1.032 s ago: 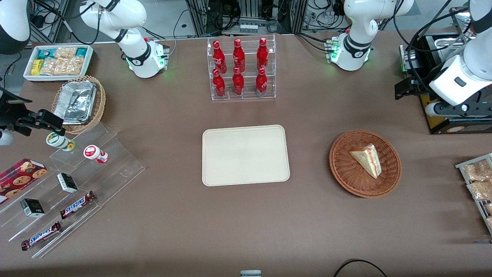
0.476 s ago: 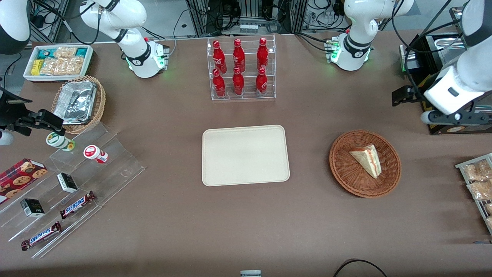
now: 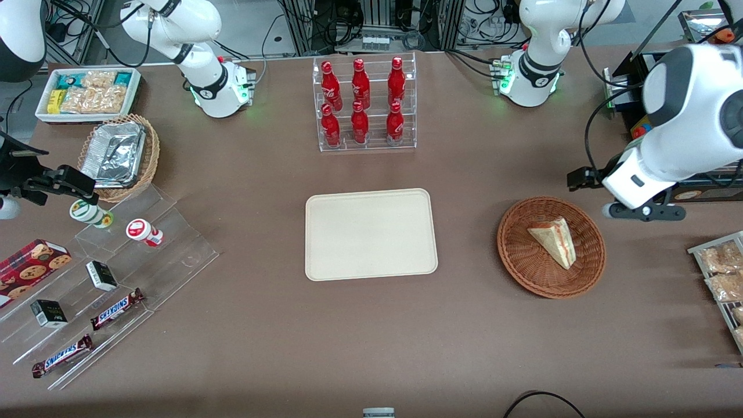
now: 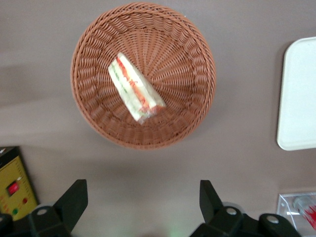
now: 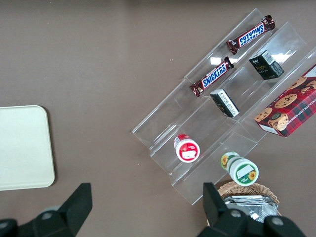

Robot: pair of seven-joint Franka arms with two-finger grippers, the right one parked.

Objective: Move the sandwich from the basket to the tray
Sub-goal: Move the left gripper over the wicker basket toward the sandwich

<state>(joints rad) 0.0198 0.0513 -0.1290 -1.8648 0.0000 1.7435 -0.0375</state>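
1. Presently the tray (image 3: 371, 234) lies bare, well apart from the basket (image 3: 525, 264) toward the parked arm's end.
2. Inside the basket rests the sandwich (image 3: 553, 240), ungrasped.
3. Spread wide and carrying nothing, the gripper (image 4: 140, 205) hangs high above the table, roughly over the basket.
4. Risk: descending off-centre, a fingertip (image 4: 74, 197) could strike the basket's woven rim and shove it, or pinch the soft wedge crooked.
5. Compared with a second ago, the arm has swung much closer to the basket; sandwich and tray are unmoved.
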